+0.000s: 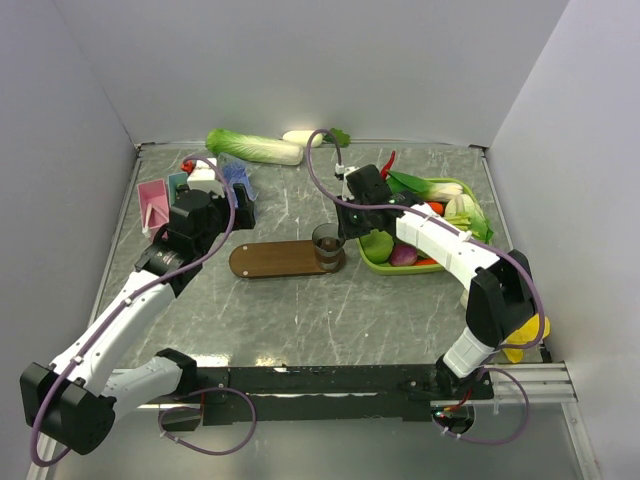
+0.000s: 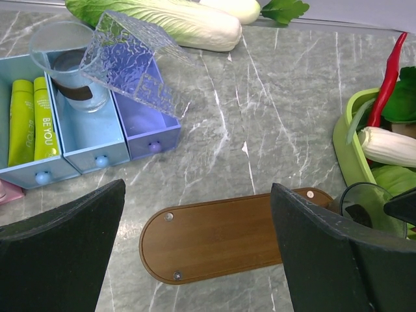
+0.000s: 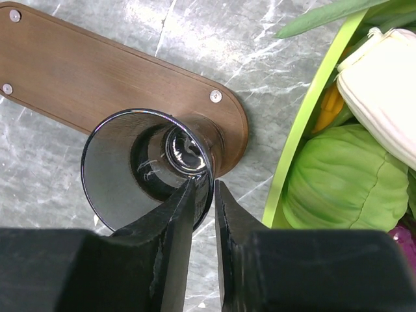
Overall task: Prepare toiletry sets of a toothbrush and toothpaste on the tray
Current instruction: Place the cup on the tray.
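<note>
1. Toothpaste (image 2: 21, 120): two tubes counted, side by side in the leftmost compartment of the box (image 2: 97, 140). One box tumbler (image 2: 68, 65) stood in the next compartment.
2. Left gripper (image 2: 198, 188) hung spread wide and empty, between the box and the tray (image 2: 214, 240).
3. Tray: one, mid-worktop (image 1: 300, 320), bearing no paste or brush. One tray tumbler (image 3: 140, 162) stood on its right end.
4. Right gripper (image 3: 205, 185) straddled that tumbler's rim, one finger inside; whether it was pinching or free of it, I could not tell.
5. Toothbrush: none found in view.
6. Judged step: setting out tumblers, with no sets begun. Next, the right gripper should lift straight off the rim without tipping the tumbler, and the left gripper should fetch a tube.
</note>
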`<state>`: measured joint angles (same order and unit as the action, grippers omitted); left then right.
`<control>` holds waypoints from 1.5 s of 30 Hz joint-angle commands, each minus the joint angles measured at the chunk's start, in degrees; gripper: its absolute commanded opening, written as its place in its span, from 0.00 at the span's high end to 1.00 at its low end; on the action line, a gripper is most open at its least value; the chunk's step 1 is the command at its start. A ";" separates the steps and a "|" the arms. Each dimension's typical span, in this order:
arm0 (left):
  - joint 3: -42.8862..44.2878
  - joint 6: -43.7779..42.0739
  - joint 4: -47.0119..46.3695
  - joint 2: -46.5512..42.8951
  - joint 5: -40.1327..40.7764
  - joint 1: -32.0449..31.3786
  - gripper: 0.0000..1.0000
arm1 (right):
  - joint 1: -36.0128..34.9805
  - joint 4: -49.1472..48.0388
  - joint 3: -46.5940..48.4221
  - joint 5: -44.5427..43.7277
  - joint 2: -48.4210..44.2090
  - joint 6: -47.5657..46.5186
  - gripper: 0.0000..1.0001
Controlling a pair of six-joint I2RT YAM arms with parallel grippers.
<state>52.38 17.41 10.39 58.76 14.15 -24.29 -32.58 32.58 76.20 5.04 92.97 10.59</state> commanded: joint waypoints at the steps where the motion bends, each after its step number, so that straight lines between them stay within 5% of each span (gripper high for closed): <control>1: 2.46 -0.53 -0.81 -0.05 -0.88 -0.05 0.03 | 0.32 -1.90 3.25 -0.38 0.28 -0.48 0.73; 8: 2.73 -0.36 -0.46 0.39 -0.62 -0.05 0.03 | 0.23 -1.99 3.51 -0.20 0.37 -0.31 0.67; 23: 4.40 4.56 1.47 4.52 -5.27 5.92 0.03 | 0.32 -0.76 7.29 0.67 -2.78 -1.89 0.34; 33: 4.14 3.86 1.83 5.14 0.00 11.63 0.03 | 0.32 -1.11 2.82 0.50 -13.59 -2.76 0.30; 40: 6.06 0.62 -3.01 11.19 -10.97 14.01 0.01 | 0.23 -1.81 -2.46 0.58 -23.88 -4.61 0.28; 45: 15.20 -5.71 -1.16 20.40 -14.33 14.10 0.05 | 0.32 -0.68 -6.15 0.68 -30.03 -5.58 0.27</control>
<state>60.66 17.50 11.14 74.39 4.58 -10.31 -32.58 32.18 72.53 5.65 66.63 6.90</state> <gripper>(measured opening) 0.957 0.726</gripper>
